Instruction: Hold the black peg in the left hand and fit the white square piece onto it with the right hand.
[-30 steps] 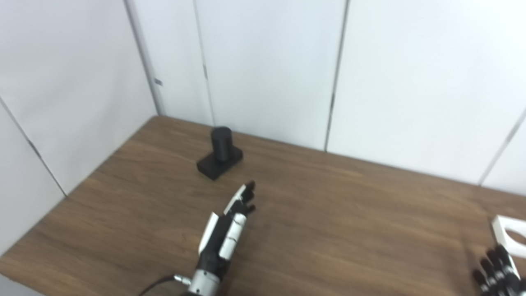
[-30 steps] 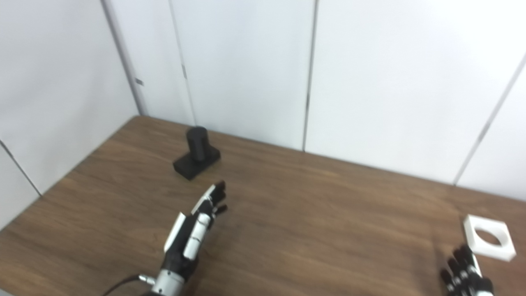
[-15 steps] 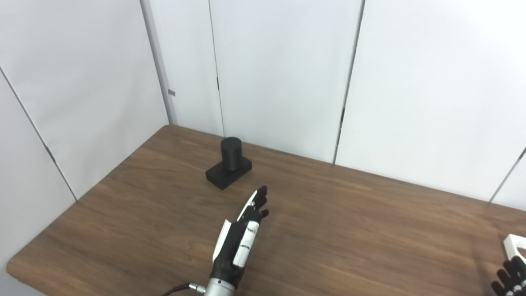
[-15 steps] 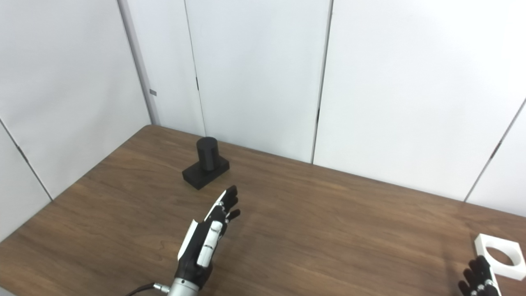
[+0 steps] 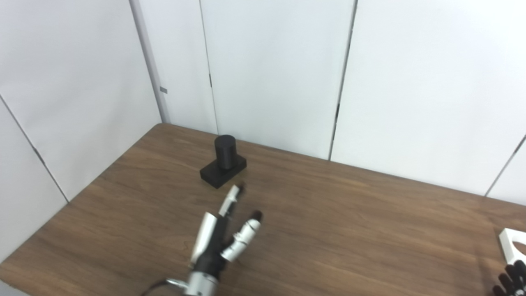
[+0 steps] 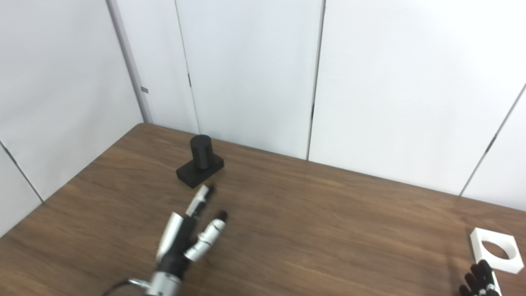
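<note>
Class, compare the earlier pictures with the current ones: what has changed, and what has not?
The left hand has spread its thumb away from its fingers, opening toward the black peg without touching it. The peg and white square piece stayed put; the right hand stayed beside the piece.

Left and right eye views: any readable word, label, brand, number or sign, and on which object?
None: nothing can be read in either view.
Black peg: plain, no marking.
White square piece: plain, no marking.
Left robot hand and right robot hand: no lettering visible.
Wall panels: one small grey tag, too small to read.
</note>
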